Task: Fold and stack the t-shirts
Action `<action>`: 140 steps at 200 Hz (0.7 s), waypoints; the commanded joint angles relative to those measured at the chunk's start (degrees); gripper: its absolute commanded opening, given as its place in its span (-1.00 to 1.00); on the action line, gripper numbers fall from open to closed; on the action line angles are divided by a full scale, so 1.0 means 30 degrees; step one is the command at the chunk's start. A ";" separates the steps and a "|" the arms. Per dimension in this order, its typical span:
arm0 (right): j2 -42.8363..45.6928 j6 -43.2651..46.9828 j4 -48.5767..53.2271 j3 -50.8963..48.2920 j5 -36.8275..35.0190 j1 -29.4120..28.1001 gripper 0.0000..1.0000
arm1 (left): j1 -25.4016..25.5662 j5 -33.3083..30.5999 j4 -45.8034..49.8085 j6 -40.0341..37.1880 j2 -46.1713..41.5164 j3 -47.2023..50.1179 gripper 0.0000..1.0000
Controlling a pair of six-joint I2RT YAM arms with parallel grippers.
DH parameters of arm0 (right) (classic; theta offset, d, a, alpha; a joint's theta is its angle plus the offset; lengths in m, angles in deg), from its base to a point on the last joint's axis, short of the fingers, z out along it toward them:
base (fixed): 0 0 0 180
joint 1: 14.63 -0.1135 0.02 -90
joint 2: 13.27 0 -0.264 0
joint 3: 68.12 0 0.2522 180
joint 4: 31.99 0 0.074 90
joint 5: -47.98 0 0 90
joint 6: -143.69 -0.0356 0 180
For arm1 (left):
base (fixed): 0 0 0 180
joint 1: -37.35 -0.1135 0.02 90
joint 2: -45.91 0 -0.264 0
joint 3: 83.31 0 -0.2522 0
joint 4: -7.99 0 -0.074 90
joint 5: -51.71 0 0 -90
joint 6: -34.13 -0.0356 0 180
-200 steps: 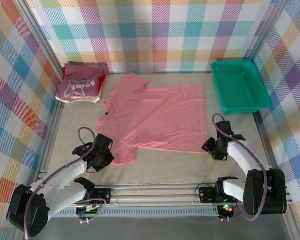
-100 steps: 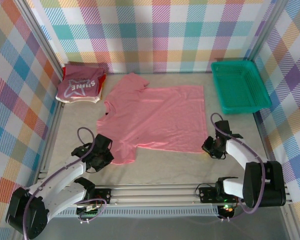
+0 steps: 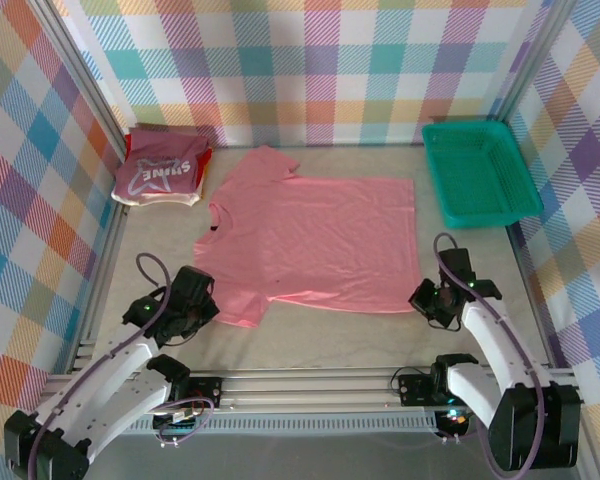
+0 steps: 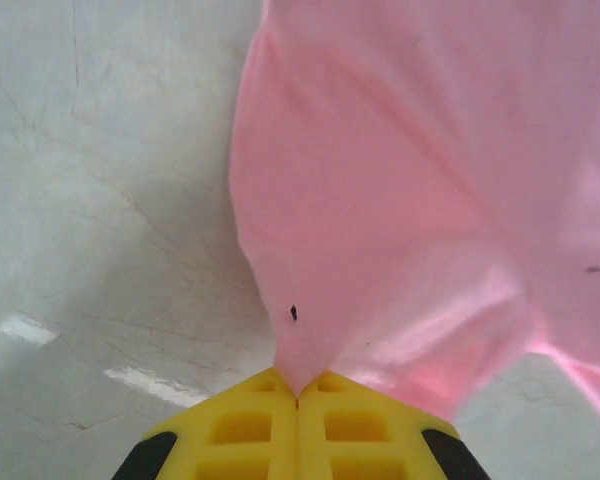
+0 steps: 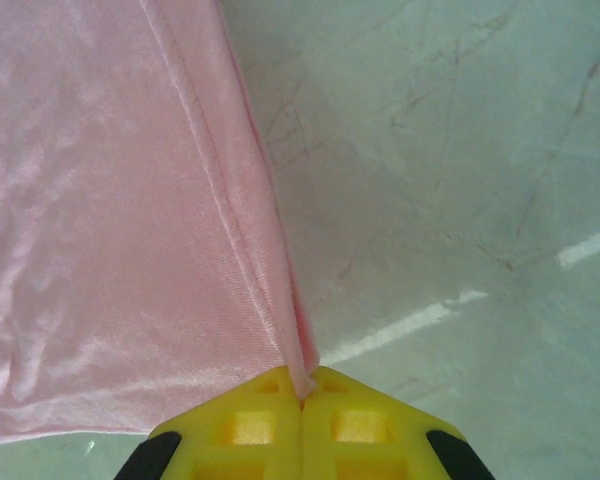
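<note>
Salmon-pink t-shirt [image 3: 315, 235] lies spread flat on the table [image 3: 330, 335], pinched at two near corners
The left gripper [image 4: 298, 393] is clamped fully closed on the tip of the near sleeve, the cloth fanning away from it; the right gripper [image 5: 302, 388] is clamped fully closed on the near hem corner on the shirt's right side. A folded dark pink t-shirt [image 3: 162, 173] with white lettering sits in the far left corner, well apart from the green basket [image 3: 480, 170] at the far right
</note>
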 commanded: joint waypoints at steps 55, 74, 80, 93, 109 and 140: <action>-0.0508 -0.0331 0.0660 0.1942 0.0264 -0.0082 -1.00 | 0.0280 -0.0659 0.0977 -0.1093 -0.0783 -0.2310 -1.00; -0.1540 -0.0254 -0.0192 0.2680 0.0515 -0.0086 -1.00 | 0.0144 0.0096 -0.0598 -0.1802 0.1134 -0.2875 -1.00; -0.1995 -0.0079 -0.0412 0.2979 0.0477 -0.0075 -1.00 | 0.0033 0.0289 -0.0898 -0.2250 0.2025 -0.3332 -1.00; -0.3115 0.0357 -0.0672 0.3703 0.0196 -0.0079 -1.00 | -0.0165 0.0273 -0.1150 -0.3190 0.3989 -0.4497 -1.00; -0.4286 0.0828 -0.1138 0.4329 -0.0144 -0.0097 -0.99 | -0.0749 0.0614 -0.1667 -0.4378 0.6002 -0.5685 -1.00; -0.6184 0.1341 -0.1863 0.5288 -0.0727 -0.0011 -0.97 | -0.2190 0.1026 -0.2252 -0.6321 0.8700 -0.7594 -1.00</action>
